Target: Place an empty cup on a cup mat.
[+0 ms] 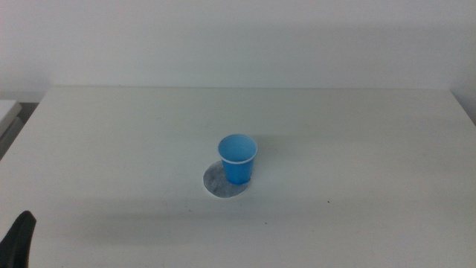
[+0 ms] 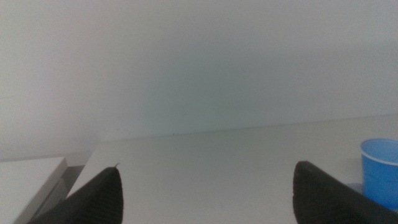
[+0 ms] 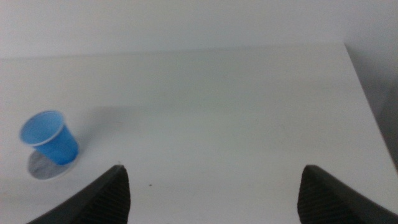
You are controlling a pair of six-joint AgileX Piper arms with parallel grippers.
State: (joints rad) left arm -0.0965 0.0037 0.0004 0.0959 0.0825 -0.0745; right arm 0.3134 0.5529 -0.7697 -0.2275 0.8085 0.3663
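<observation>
Evidently the blue cup (image 1: 238, 158) is standing upright on the grey cup mat (image 1: 217, 182) at frame centre, so both grippers, left (image 2: 205, 193) and right (image 3: 214, 193), are waiting wide and empty.

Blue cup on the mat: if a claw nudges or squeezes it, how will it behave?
The cup looks empty and thin-walled, so it is probably very light and would slide or tip at a nudge. It tapers to a narrow base on the cup mat, which suggests it topples easily. A hard squeeze would likely dent it. Both claws, left and right, are open and away from it.
</observation>
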